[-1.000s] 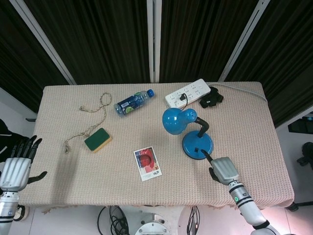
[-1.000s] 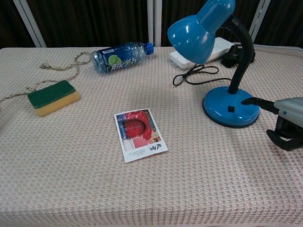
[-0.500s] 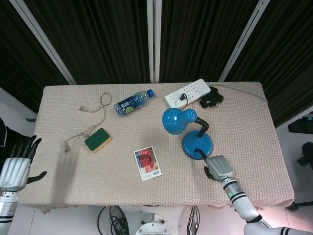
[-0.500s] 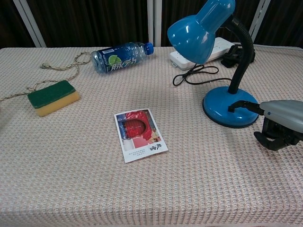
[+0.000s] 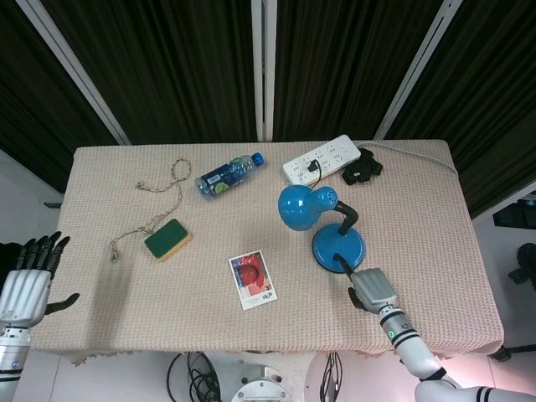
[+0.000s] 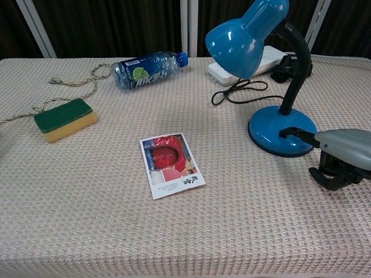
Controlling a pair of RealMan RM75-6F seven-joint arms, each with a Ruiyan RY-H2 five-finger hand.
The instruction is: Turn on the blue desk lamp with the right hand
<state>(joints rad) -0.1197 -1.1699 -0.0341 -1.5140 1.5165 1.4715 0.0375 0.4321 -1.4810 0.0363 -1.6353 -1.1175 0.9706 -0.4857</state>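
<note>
The blue desk lamp stands right of the table's middle on its round base [image 5: 338, 249] [image 6: 272, 139]. Its black neck arches up and its shade [image 5: 299, 206] [image 6: 243, 36] points down-left. No glow shows under the shade. My right hand [image 5: 371, 289] [image 6: 342, 153] lies just in front of the base, one black finger [image 6: 295, 134] stretched out with its tip on the base where the small black switch sits. The other fingers are curled under. Off the table's left edge, my left hand [image 5: 25, 285] hangs with fingers spread, holding nothing.
A photo card [image 5: 254, 280] [image 6: 171, 164] lies left of the lamp. A white power strip [image 5: 321, 159] with the lamp's cable [image 6: 235, 91] and a black adapter [image 5: 362, 172] lie behind it. Farther left are a bottle [image 5: 228, 174], a sponge [image 5: 167, 239] and a rope [image 5: 159, 201].
My right hand has slid left along the lamp base, bringing its outstretched fingertip from the base's right side onto the switch. The left hand has not moved.
</note>
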